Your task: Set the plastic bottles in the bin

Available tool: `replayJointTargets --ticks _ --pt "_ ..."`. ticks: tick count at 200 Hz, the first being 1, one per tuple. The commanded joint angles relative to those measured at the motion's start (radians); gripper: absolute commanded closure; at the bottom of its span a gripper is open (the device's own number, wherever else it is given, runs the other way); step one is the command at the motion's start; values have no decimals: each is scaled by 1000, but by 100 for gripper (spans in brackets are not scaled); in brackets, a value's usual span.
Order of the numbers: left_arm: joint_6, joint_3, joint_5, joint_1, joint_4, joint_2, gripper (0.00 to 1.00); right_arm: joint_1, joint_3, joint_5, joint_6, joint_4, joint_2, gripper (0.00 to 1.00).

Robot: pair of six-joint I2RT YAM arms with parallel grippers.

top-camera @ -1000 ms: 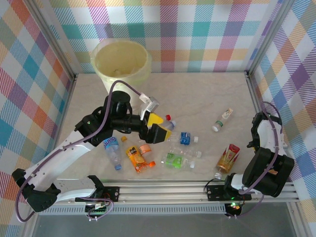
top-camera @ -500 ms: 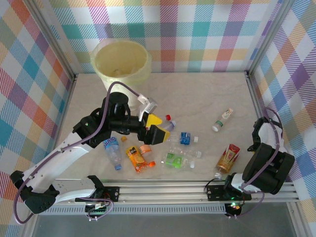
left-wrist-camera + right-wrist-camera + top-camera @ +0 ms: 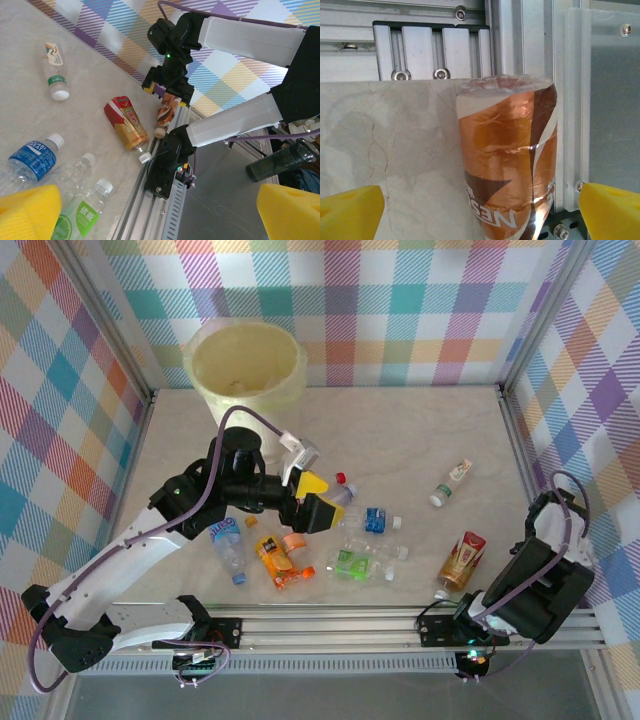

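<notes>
**Operator:** Report the layout, largest item first.

**Technician:** The pale marble-patterned table (image 3: 430, 430) carries everything. The large round pale-yellow translucent plastic bin (image 3: 247, 365) stands at its far left corner. The small clear plastic bottles lie on their sides toward the near half of the table, well apart from the bin.

**Operator:** Gripper status?

**Technician:** The left gripper (image 3: 319, 496) hangs over the middle of the table above the bottle cluster. Its yellow foam pads are spread wide and it grasps nothing. The right gripper (image 3: 480, 210) sits low at the near right edge, jaws also released. The brown-labelled bottle (image 3: 507, 160) lies between its pads, with a gap on each side, beside the aluminium rail (image 3: 435, 47).

**Operator:** List the remaining bottles.

**Technician:**
- The red-and-gold bottle (image 3: 463, 558) lies near the right arm.
- The long blue-labelled bottle (image 3: 228, 543) lies just beside the orange bottle (image 3: 274, 561).
- The green-labelled bottle (image 3: 354, 562) lies near the short blue-labelled bottle (image 3: 375, 520).
- The white bottle with a green band (image 3: 451, 483) lies alone, farther back on the right.
- A red-capped bottle (image 3: 341, 481) shows at the edge of the left gripper.
</notes>
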Motion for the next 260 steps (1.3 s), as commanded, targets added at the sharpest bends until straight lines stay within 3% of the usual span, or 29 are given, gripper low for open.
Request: replayJointTargets --ticks 1,99,201,260 --pt "12 -5 7 -14 26 3 0 -19 -9 -11 -29 11 -8 0" --pt "8 -3 12 -12 26 11 0 -101 -52 -56 -35 69 16 0" --pt "11 1 9 -14 20 17 0 -115 -123 -126 -90 204 -27 0" --pt "13 1 5 -13 18 27 0 -115 -151 -228 -121 309 -50 5"
